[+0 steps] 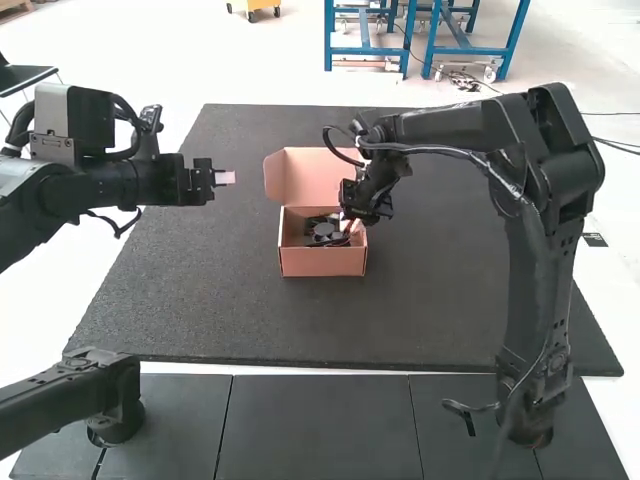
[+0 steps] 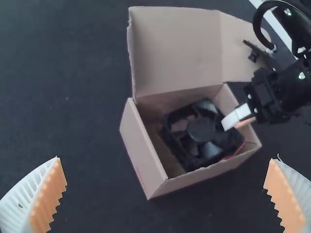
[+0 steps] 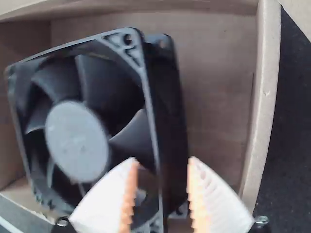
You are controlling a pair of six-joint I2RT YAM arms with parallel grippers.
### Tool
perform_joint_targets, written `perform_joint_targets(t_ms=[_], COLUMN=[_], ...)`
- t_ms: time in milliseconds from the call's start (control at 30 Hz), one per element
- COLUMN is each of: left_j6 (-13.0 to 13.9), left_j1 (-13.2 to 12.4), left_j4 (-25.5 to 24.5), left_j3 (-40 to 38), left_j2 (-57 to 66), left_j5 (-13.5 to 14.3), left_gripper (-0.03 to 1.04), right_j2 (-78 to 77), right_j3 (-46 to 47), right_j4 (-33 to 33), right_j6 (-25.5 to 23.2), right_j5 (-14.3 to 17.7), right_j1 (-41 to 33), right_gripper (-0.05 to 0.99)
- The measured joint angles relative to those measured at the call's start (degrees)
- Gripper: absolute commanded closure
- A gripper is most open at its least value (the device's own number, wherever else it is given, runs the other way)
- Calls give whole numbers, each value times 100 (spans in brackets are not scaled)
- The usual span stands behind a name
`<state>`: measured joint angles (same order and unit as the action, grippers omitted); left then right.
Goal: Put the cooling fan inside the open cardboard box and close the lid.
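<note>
The open cardboard box (image 1: 322, 258) stands mid-mat, its lid (image 1: 305, 175) upright at the back. The black cooling fan (image 1: 324, 232) sits tilted inside the box (image 2: 146, 160). My right gripper (image 1: 350, 224) reaches down into the box from the right, its white fingers shut on the fan's (image 3: 87, 121) frame edge, one finger on each side in the right wrist view (image 3: 160, 170). My left gripper (image 1: 226, 178) hovers above the mat to the left of the lid, open and holding nothing; its orange-padded fingers (image 2: 46, 194) stand far apart with the fan (image 2: 201, 133) beyond them.
A dark rubber mat (image 1: 200, 300) covers the table, with bare mat all around the box. The right arm (image 1: 530, 250) arches over the mat's right side. The mat's front edge (image 1: 340, 370) meets dark table panels.
</note>
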<state>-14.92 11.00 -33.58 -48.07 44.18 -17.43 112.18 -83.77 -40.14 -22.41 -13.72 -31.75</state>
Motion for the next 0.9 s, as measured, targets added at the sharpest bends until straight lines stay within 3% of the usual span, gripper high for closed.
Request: perform_joint_targets(t_ms=[100,167,300,600,900], left_j6=[-13,-22,-68,-195,-234], left_j1=[0,0,0,0,-2], left_j4=[7,15,81,356,616], left_j3=[0,0,0,-13,-376], left_j2=[0,0,0,140,737], left_j5=[0,0,0,0,4], left_gripper=[5,5,5,5,5], right_j2=[0,-2,-2,-2,-24], right_j3=[-7,-20,-101,-1158,-1895], right_j4=[0,-13,-157,-1528,-2350], right_j6=[17,66,144,577,1060], right_j5=[-48,-85,-96,-297,-610], right_j1=[0,0,0,7,343], right_gripper=[32,30,4,2,2])
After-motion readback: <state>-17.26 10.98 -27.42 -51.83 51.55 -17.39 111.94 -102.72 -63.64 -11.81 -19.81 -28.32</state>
